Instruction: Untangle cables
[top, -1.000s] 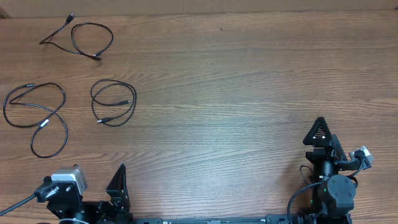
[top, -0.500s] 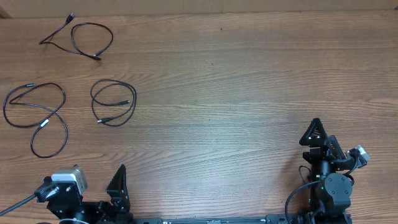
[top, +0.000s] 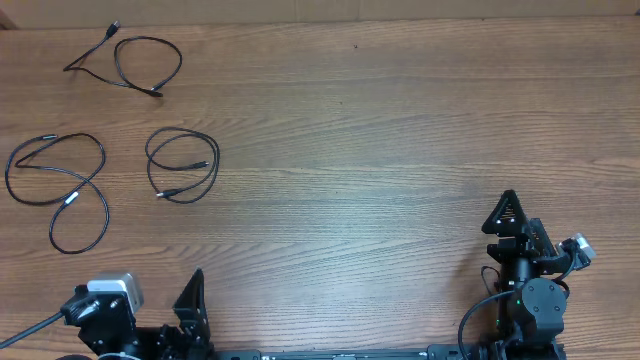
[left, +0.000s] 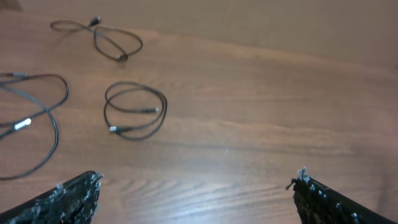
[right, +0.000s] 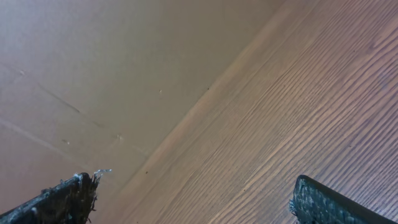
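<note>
Three thin black cables lie apart on the wooden table at the far left. One cable (top: 135, 62) is at the top left, also in the left wrist view (left: 109, 38). A small coiled cable (top: 183, 165) lies in the middle and shows in the left wrist view (left: 135, 110). A long looping cable (top: 62, 190) is at the left edge, partly seen in the left wrist view (left: 37, 118). My left gripper (left: 196, 186) is open and empty, high at the front left (top: 190, 300). My right gripper (right: 196, 193) is open and empty at the front right (top: 510, 215).
The wooden table (top: 380, 150) ends at a back edge against a plain brown wall (right: 93, 74). The arm bases and their thick black wires sit along the front edge.
The right arm barely moved. The left arm shifted a little lower. The cables have not moved.
</note>
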